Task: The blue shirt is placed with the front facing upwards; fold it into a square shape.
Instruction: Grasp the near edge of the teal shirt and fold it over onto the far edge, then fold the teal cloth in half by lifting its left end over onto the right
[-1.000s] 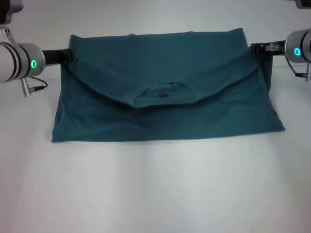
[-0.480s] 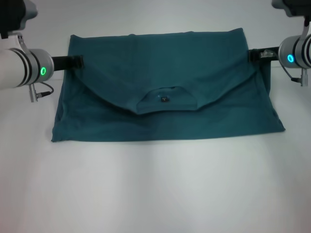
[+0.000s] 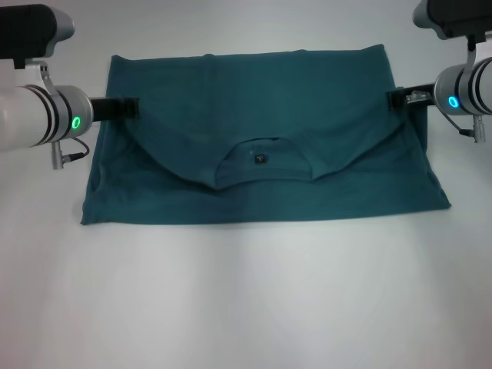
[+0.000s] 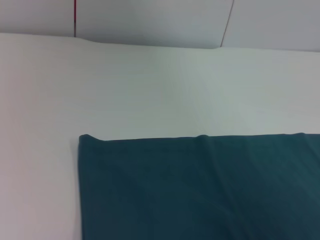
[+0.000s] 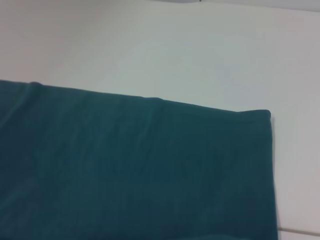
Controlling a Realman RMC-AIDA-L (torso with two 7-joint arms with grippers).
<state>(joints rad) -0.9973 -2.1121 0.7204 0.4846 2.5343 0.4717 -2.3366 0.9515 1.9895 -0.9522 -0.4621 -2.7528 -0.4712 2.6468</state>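
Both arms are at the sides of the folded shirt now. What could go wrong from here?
1. The left end effector and right end effector sit at the shirt edges; uneven pulling could skew the fold.
2. The folded-down collar flap lies loose and may shift or bunch.

Both pincers, left (image 3: 131, 108) and right (image 3: 393, 98), moved inward over the shirt (image 3: 261, 138).

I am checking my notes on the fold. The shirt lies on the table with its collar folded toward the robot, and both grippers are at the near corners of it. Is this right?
Not quite. The shirt does lie with its collar folded toward the robot, but the left gripper and right gripper are at its side edges toward the far corners, not the near ones. The head view shows this.
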